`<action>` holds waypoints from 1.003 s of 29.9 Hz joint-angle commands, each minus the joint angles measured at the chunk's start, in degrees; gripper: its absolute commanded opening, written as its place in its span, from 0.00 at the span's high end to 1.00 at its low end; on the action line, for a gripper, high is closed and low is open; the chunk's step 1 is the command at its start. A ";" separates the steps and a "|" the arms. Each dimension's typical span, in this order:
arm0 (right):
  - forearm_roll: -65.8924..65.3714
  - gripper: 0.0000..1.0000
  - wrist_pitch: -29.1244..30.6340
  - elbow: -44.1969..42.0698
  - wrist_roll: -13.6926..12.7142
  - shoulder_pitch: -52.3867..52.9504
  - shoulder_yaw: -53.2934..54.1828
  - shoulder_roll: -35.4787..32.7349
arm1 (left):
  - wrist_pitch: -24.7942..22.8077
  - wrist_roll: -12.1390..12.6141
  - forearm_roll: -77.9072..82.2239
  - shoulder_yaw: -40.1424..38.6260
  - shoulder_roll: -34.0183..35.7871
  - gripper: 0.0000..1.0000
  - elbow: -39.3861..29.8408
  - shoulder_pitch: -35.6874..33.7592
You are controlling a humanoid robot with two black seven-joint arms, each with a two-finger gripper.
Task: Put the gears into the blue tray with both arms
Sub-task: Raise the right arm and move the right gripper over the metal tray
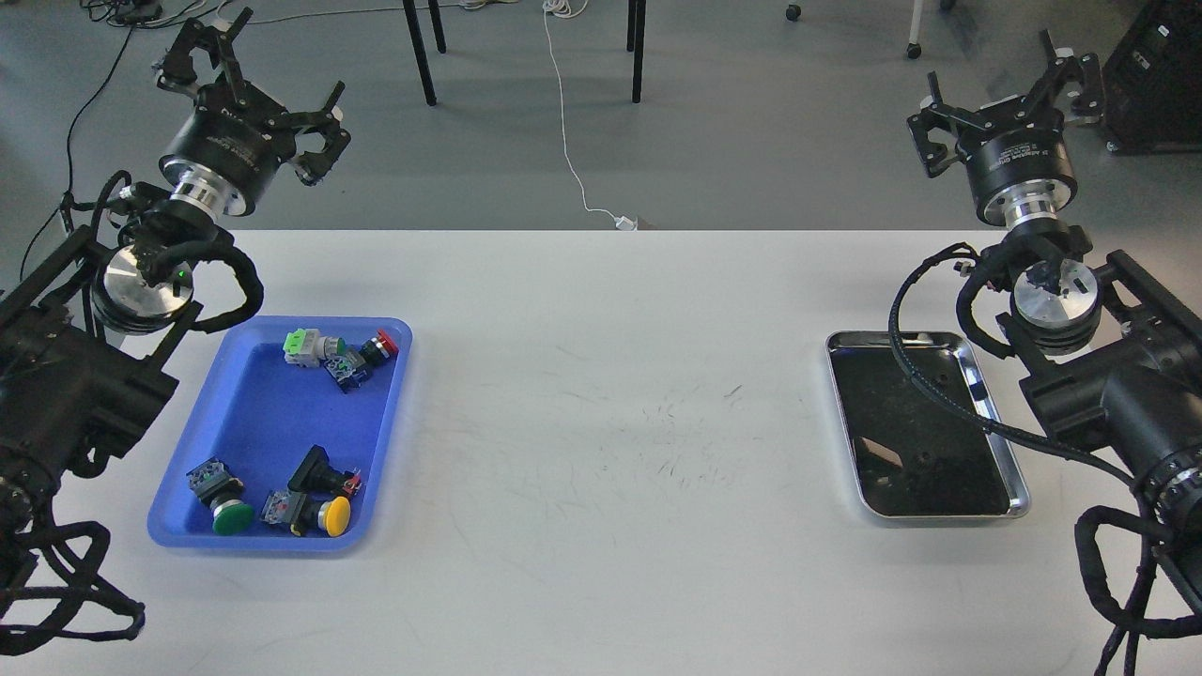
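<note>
The blue tray (246, 424) lies at the left of the white table and holds several coloured push-button switches. No gear can be told apart for certain; a faint small round mark (927, 458) shows on the dark bottom of the steel tray. My left gripper (272, 70) hangs open above and behind the blue tray's far left corner, past the table's back edge, with nothing between its fingers. My right gripper (997, 75) is raised behind the steel tray, also open and holding nothing.
The shiny steel tray (1017, 469) sits at the right of the table, with a black cable from my right arm draped across it. Behind the table are black chair legs (420, 52) and a white cord (569, 141) on the grey floor.
</note>
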 commanded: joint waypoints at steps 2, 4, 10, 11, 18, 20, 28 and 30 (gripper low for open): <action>0.00 0.01 1.26 1.00 0.02 -1.20 -0.18 -0.34 | 0.99 -1.40 0.86 1.14 1.06 0.02 -0.04 0.26; 0.00 0.01 1.17 2.58 0.02 -1.37 -0.70 -2.00 | 1.16 -2.29 0.26 0.96 1.50 0.02 -0.04 0.44; 0.00 0.01 0.91 3.99 0.11 -1.20 -3.42 -5.35 | 1.60 -2.29 0.16 1.05 2.99 0.02 -0.04 0.35; 0.00 0.01 0.91 3.99 0.19 -0.85 -4.04 -6.22 | 1.60 -2.29 0.16 1.14 2.99 0.02 -0.04 0.35; 0.00 0.01 1.17 4.78 0.37 4.24 -15.98 -16.41 | 1.16 -2.38 0.34 1.23 1.59 0.02 -0.13 0.18; -0.09 0.01 1.52 4.96 0.37 7.05 -20.37 -19.05 | 1.16 -2.46 0.34 1.23 1.59 0.02 -0.13 -0.09; -2.20 0.01 1.52 5.13 -0.68 24.88 -46.46 -21.70 | 0.90 -3.08 0.16 0.26 2.46 0.02 -0.04 0.35; -2.46 0.01 1.70 5.31 -0.68 28.84 -51.65 -21.35 | 0.72 -3.08 0.08 0.26 2.90 0.02 -0.04 0.53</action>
